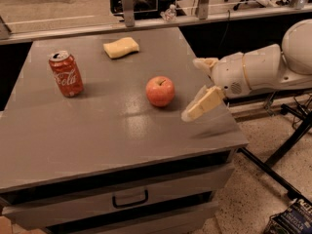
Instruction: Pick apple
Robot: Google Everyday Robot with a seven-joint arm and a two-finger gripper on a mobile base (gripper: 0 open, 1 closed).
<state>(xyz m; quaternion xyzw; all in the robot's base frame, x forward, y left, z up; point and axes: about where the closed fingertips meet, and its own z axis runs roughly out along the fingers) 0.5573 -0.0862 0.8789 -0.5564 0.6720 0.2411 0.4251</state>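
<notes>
The apple [160,90], round and pinkish-red with a short dark stem, sits upright on the grey table top [97,130], right of its middle. My gripper [193,88] comes in from the right, just right of the apple and a little above the table's right edge. It is open and empty: one cream finger [201,104] points down-left toward the apple, the other [204,63] sits farther back. There is a small gap between the near fingertip and the apple.
A red Coca-Cola can [66,74] stands at the table's left. A pale yellow sponge [121,47] lies at the back middle. The table has a drawer with a handle [130,199] in front. A black stand leg [287,145] crosses the floor at right.
</notes>
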